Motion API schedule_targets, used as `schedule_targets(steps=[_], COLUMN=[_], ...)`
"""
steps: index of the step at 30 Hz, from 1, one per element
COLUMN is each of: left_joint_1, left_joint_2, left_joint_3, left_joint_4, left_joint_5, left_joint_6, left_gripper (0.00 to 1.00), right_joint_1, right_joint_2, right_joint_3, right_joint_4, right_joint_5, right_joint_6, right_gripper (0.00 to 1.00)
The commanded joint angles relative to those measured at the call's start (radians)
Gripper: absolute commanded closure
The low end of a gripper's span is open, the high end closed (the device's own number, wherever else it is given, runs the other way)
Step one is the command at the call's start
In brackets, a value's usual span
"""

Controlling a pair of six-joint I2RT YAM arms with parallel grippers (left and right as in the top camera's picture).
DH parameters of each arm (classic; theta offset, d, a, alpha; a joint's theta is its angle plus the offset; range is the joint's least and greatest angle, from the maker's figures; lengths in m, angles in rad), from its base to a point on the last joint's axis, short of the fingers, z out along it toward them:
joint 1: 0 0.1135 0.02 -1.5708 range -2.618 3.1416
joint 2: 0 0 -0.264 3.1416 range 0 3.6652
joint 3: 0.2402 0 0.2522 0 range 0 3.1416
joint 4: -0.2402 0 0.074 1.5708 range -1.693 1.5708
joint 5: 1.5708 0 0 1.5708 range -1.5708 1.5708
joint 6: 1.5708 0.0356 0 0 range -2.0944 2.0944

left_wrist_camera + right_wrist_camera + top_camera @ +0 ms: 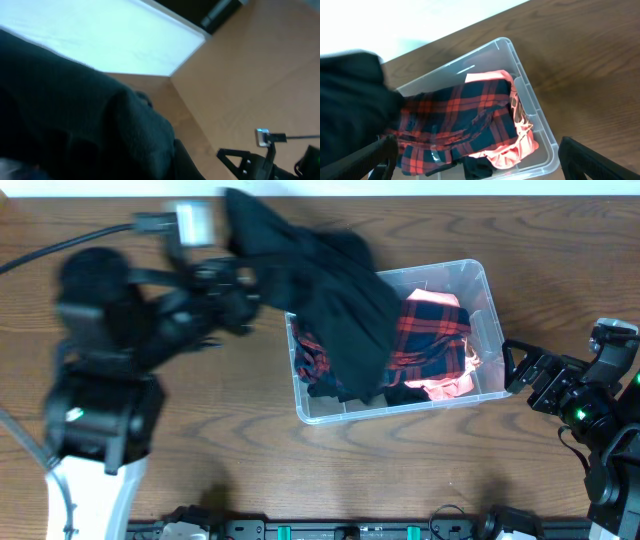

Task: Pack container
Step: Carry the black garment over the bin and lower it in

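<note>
Nearest the robot's side, the tabletop (250, 470) lies bare in front of the container (492, 315), which sits right of centre with its long side running left to right. The right gripper (515, 367) hangs just beside the container's right end wall, its fingers (375, 157) spread apart with nothing between them, and its wrist camera looks down into the bin. Inside lie a red-and-black plaid garment (430, 330), a coral cloth (450, 385) in the near right corner and a small dark item along the near wall. Over the left half a black garment (340, 300) hangs from the left arm, its lower part in the air above the contents. The left gripper (235, 295) is smeared by motion, but its fingers are shut, and the way the garment hangs suggests it is held. The step in hand looks like loading this garment. The next move calls for carrying the bulk rightward and down so the cloth settles inside the rim and does not spill over the left or far wall, and then letting go. The left arm has room beyond and to the left of the bin, while the right gripper is close enough to the wall to nudge it. Farthest off, a white strip (400, 188) borders the tabletop's edge.
</note>
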Motion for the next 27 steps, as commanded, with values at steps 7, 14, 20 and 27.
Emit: schedule_targets(steps=[7,14,20,27], left_joint_1=[-0.367,-0.473,-0.533,-0.623], left_joint_2=[0.228,0.353,0.387,0.418], left_joint_3=[0.013,0.013,0.013,0.013], left_joint_4=[0.262,0.455,0.318,0.023], left_joint_5=[-0.337,-0.349,-0.438,-0.62], left_joint_6=[-0.029,-0.03,-0.026,-0.019], left_gripper=[0.94,0.94,0.94,0.94], right_joint_1=[-0.01,-0.01,-0.01,-0.01], right_joint_2=[-0.002,-0.002,-0.002,-0.002], right_joint_3=[0.008,0.008,0.008,0.008], right_joint_4=[0.0,0.0,0.0,0.0], right_joint_5=[0.003,0.003,0.003,0.003], right_joint_6=[0.001,0.001,0.001,0.001], right_gripper=[0.01,0.01,0.01,0.01])
